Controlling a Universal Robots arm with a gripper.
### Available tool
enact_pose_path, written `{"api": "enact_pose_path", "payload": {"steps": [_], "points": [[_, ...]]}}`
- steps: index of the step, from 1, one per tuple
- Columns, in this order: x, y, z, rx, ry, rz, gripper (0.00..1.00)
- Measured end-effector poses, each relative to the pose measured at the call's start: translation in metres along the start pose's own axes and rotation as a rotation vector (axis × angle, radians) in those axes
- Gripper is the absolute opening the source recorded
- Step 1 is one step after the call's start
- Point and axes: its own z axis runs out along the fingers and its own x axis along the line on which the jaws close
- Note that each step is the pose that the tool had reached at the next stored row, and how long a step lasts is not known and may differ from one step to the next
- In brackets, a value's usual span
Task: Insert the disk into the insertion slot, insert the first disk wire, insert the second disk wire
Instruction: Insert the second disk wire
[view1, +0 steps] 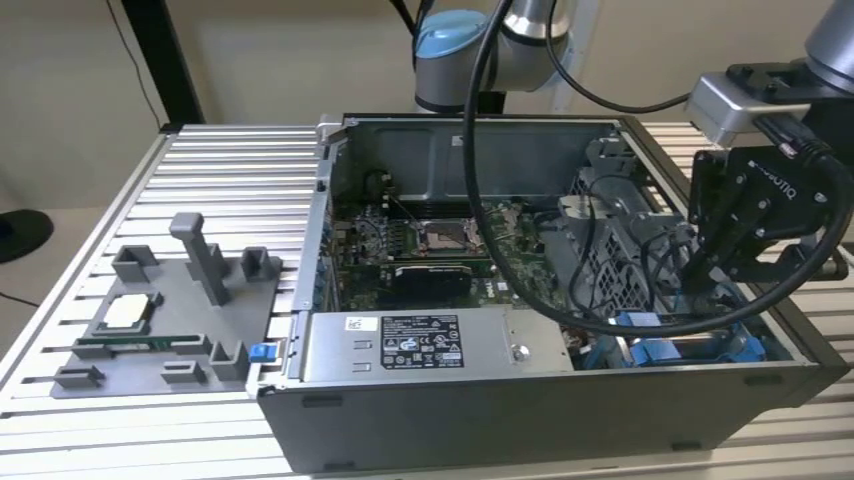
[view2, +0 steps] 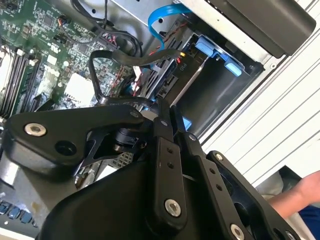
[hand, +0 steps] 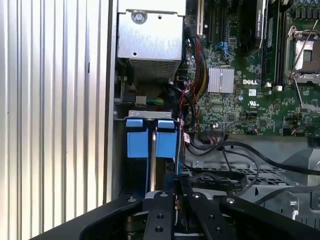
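Observation:
The disk (hand: 152, 155) stands edge-on in the insertion slot (hand: 120, 170) at the case's front corner, and the two blue tabs of its carrier (hand: 138, 139) show at the top. In the exterior view my gripper (view1: 705, 285) hangs just over that slot (view1: 731, 345), on the exterior view's right. In both wrist views the fingers (hand: 165, 200) are pressed together. A black flat disk wire (hand: 239, 179) loops away from the fingertips (view2: 161, 111) toward a connector (view2: 179, 54) by the disk. A blue ribbon wire (view2: 165, 14) lies past it.
The motherboard (view1: 427, 235) fills the case floor. The grey labelled power-supply box (view1: 414, 345) sits along the near wall. A thick black arm cable (view1: 534, 300) droops into the case. A grey parts fixture (view1: 167, 320) stands on the slatted table at the exterior view's left.

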Motion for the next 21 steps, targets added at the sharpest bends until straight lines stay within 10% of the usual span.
{"api": "enact_pose_path", "payload": {"steps": [21], "points": [[0.0003, -0.0002, 0.0072, 0.0096, 0.0001, 0.0, 0.0]]}}
